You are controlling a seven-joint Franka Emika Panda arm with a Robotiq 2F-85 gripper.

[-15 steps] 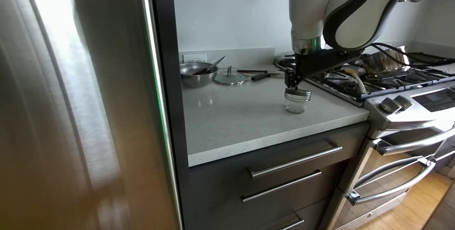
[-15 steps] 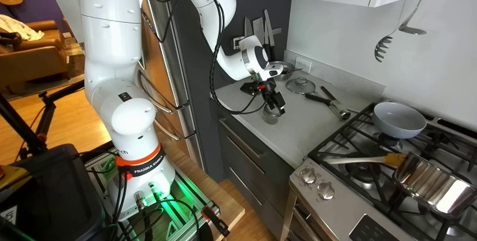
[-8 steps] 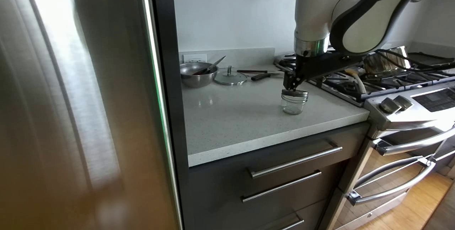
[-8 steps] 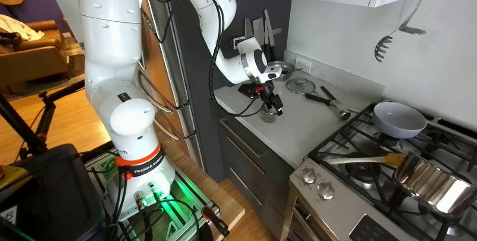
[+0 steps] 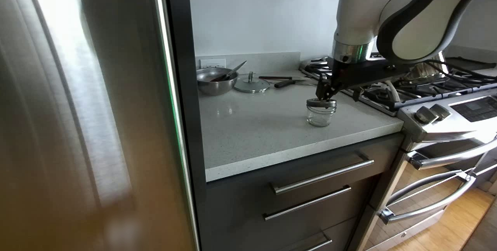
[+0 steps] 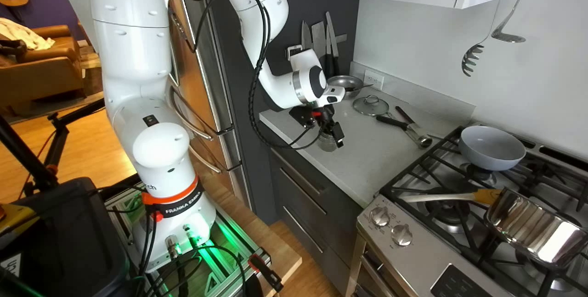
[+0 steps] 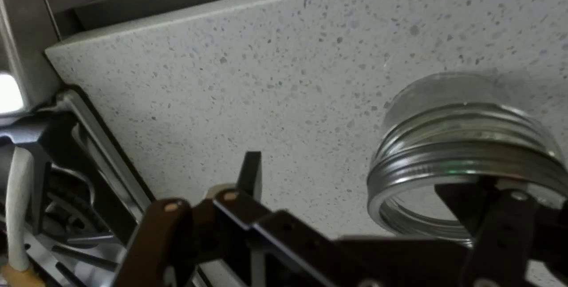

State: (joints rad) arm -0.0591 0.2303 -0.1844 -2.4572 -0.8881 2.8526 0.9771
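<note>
A clear glass jar (image 5: pixel 320 117) with a silver screw ring stands on the counter; it also shows in an exterior view (image 6: pixel 327 145), partly behind the gripper. In the wrist view the jar (image 7: pixel 459 158) is at the right with its mouth open toward the camera. My gripper (image 7: pixel 350 174) has its fingers wide apart. One finger overlaps the jar's mouth; I cannot tell whether it is inside or above the rim. The other finger is apart from the jar, over bare counter. The gripper is just above the jar in both exterior views (image 5: pixel 324 95) (image 6: pixel 339 134).
A metal bowl (image 5: pixel 211 87), a glass lid (image 5: pixel 252 85) and dark-handled utensils (image 6: pixel 391 121) lie toward the wall. The gas stove (image 6: pixel 415 159) adjoins the counter and holds a pale bowl (image 6: pixel 491 150), a pot (image 6: pixel 533 235) and a wooden-handled spatula (image 6: pixel 441 197). A steel fridge (image 5: pixel 97 134) stands beside the counter.
The jar has slid slightly toward the counter's front edge. The gripper moved along with it, and the arm has shifted a little. The jar stays upright.
</note>
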